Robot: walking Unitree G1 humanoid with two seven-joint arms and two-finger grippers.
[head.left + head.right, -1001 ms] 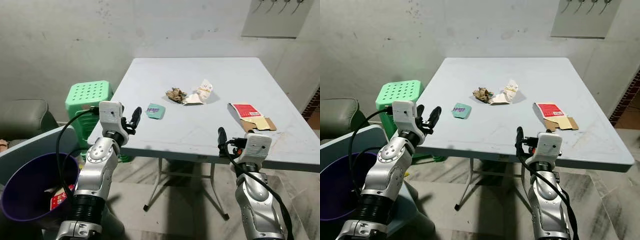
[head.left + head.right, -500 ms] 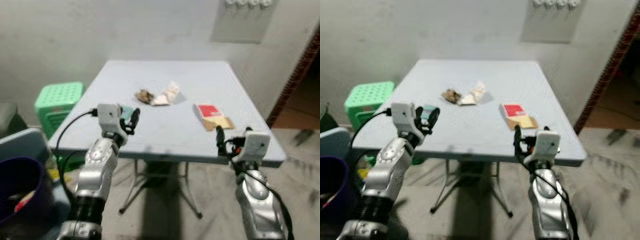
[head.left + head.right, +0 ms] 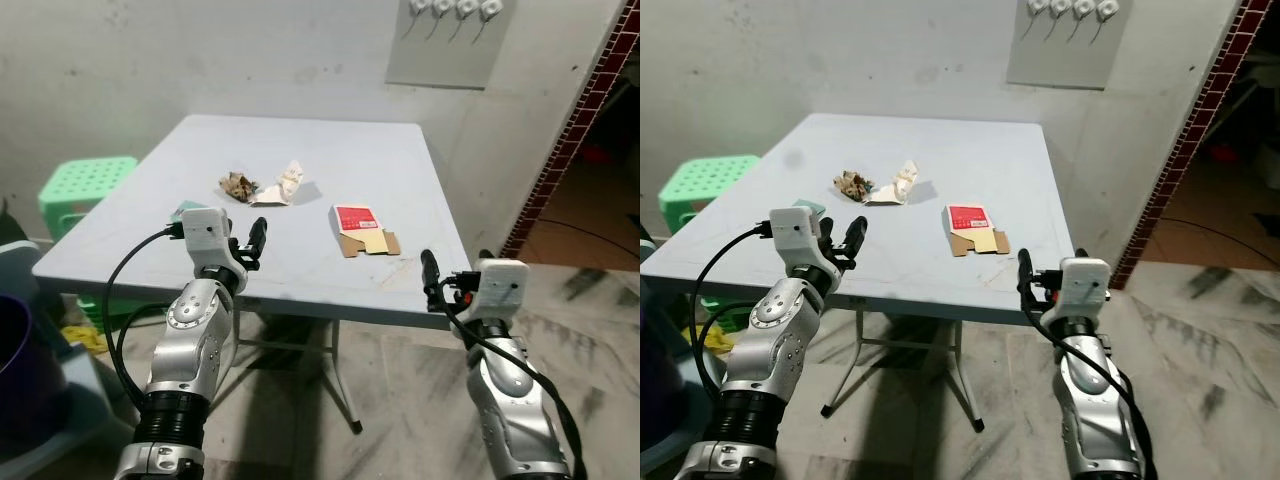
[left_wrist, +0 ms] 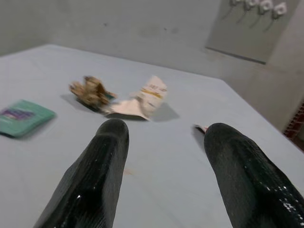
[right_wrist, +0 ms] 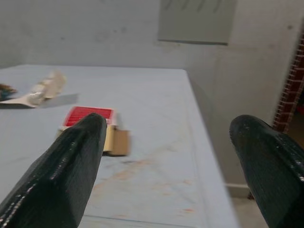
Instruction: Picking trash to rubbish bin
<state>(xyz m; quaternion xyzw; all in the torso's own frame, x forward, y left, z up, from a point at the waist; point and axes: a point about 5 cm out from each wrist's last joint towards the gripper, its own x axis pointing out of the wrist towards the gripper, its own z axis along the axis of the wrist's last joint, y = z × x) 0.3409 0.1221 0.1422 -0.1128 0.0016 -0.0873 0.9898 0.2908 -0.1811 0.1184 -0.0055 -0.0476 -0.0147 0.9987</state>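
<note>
Just past the fingertips of your left gripper [image 4: 161, 142], the pale grey square folding table [image 3: 330, 150] is stretching out with all the trash sitting on it. Your left fingers [image 4: 102, 161] are standing apart with nothing between them, hovering over the near edge. Straight ahead of them, well beyond the tips, you're looking at a brown crumpled scrap [image 4: 90, 91] touching a white crumpled paper wrapper [image 4: 142, 97]. Off to the outer side of the left finger a flat teal packet [image 4: 21, 116] is lying on its own.

Your right gripper [image 5: 171, 142] is hanging near the table's right front corner, fingers spread wide and empty too. A flattened red and tan cardboard box [image 5: 95, 124] is lying just beyond the tip of its left finger [image 5: 66, 166], partly hidden by it.

Far left of your left arm you're also getting a green perforated plastic stool [image 3: 85, 185] and the rim of a dark purple plastic bin [image 3: 15, 350].
</note>
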